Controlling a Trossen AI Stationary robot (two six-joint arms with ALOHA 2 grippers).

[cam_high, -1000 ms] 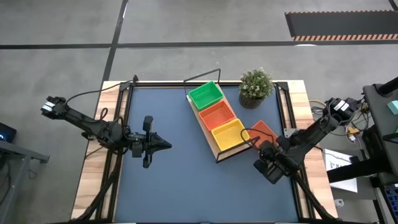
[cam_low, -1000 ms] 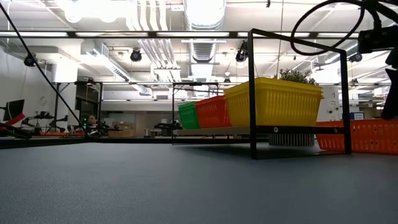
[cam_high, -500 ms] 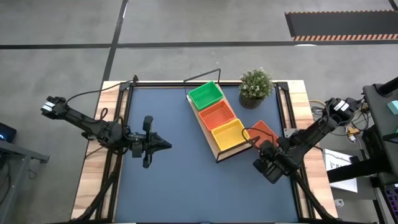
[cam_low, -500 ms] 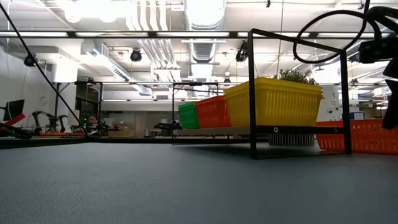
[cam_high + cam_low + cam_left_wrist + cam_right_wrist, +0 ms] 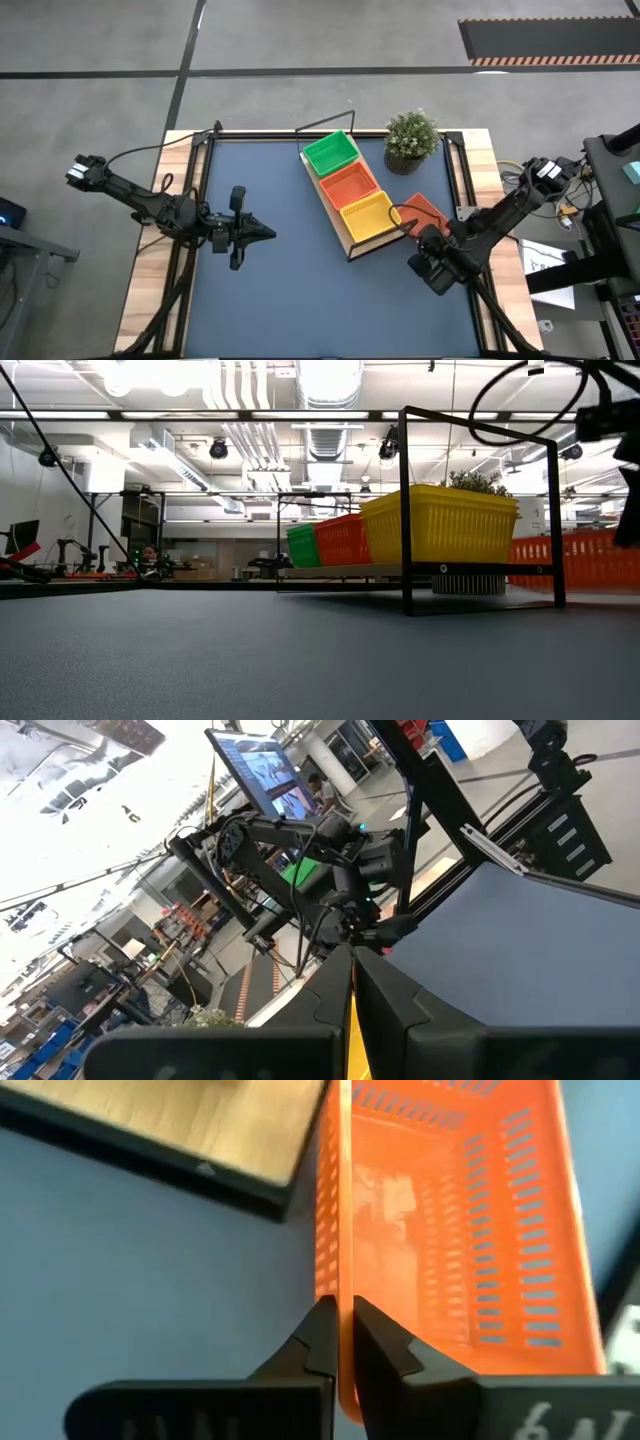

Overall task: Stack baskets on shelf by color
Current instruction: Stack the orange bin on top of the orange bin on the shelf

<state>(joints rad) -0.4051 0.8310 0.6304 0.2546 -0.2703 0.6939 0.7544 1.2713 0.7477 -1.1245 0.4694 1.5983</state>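
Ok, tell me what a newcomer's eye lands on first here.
The shelf running diagonally mid-table carries green, orange and yellow baskets in a row. Beside its near end, the right gripper pinches the rim of a loose orange basket. A potted plant sits at the far edge.

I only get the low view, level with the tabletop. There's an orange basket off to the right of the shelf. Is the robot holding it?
Observer: Yes. The right wrist view shows the right gripper shut on a long wall of the loose orange basket, one finger inside and one outside.
Operator: Where on the table is that?
Observer: From above, it lies beside the end of the shelf that holds the yellow basket, towards the table's right edge.
Operator: And the other arm?
Observer: The left gripper is shut over the table's left half, holding nothing.
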